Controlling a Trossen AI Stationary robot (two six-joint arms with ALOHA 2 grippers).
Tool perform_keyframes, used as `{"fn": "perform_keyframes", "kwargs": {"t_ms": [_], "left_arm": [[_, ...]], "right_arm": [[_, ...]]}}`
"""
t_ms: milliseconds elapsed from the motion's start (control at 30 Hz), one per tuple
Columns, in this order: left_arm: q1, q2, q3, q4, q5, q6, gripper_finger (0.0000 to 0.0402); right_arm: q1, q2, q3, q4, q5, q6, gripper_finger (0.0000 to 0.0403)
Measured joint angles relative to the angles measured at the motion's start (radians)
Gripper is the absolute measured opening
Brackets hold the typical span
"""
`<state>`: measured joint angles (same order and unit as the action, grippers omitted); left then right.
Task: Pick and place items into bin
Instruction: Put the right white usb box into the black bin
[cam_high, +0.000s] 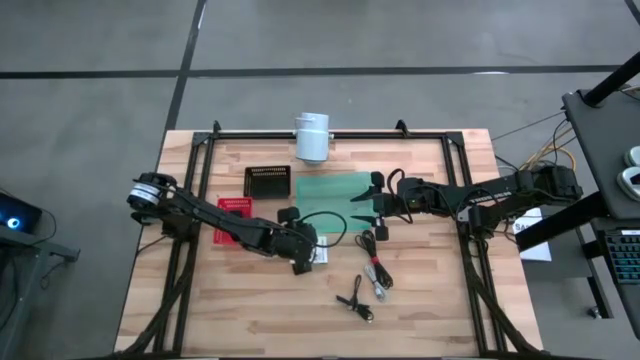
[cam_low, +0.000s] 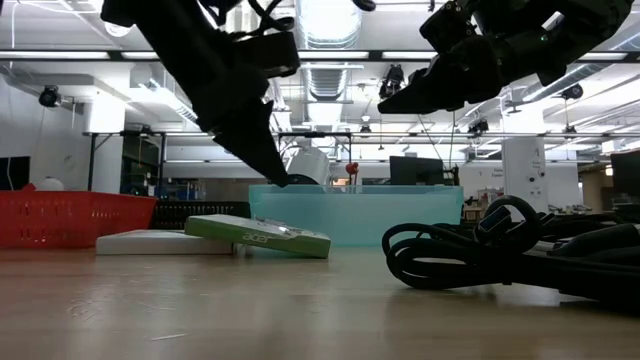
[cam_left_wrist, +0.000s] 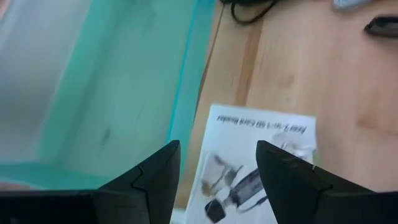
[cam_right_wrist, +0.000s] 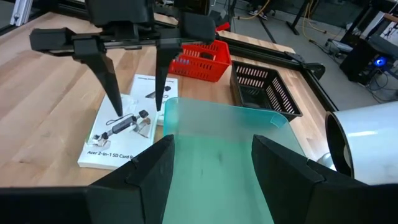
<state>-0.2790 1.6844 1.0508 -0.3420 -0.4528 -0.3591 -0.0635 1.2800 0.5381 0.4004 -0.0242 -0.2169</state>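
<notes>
Two white printed cards (cam_right_wrist: 121, 134) lie overlapped on the wood by the near left corner of the shallow teal bin (cam_high: 330, 190). In the low view the upper card (cam_low: 262, 234) rests tilted on the flat one (cam_low: 160, 242). My left gripper (cam_right_wrist: 138, 102) stands open over them, fingers pointing down, with the card (cam_left_wrist: 261, 143) showing between its tips (cam_left_wrist: 217, 180). My right gripper (cam_high: 375, 208) hangs open above the bin's right end (cam_right_wrist: 224, 143). Black cables (cam_high: 374, 255) lie coiled on the table right of the cards, and a smaller one (cam_high: 355, 298) lies nearer. No ball or knob shows.
A red basket (cam_high: 232, 215) and a black basket (cam_high: 268, 182) sit left of the bin, and a white cylinder (cam_high: 311, 135) stands at the far rail. The cable coil (cam_low: 500, 250) bulks up close to the low camera. Bare wood spreads along the near edge.
</notes>
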Motion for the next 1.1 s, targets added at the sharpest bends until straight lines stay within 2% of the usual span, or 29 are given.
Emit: {"fn": "perform_keyframes", "kwargs": {"t_ms": [233,400,767,1100], "left_arm": [[0.008,0.0,0.0,-0.057,0.009,0.0,0.0194],[0.023,0.0,0.0,-0.059,0.085,-0.001,0.0194],[0.058,0.011,-0.011,-0.062,0.117,0.01,0.0194],[0.109,0.011,-0.011,-0.059,0.21,0.033,0.0194]], "right_arm": [[0.0,0.0,0.0,0.0,0.0,0.0,0.0201],[0.0,0.0,0.0,0.0,0.0,0.0,0.0201],[0.0,0.0,0.0,0.0,0.0,0.0,0.0201],[0.0,0.0,0.0,0.0,0.0,-0.005,0.0201]]}}
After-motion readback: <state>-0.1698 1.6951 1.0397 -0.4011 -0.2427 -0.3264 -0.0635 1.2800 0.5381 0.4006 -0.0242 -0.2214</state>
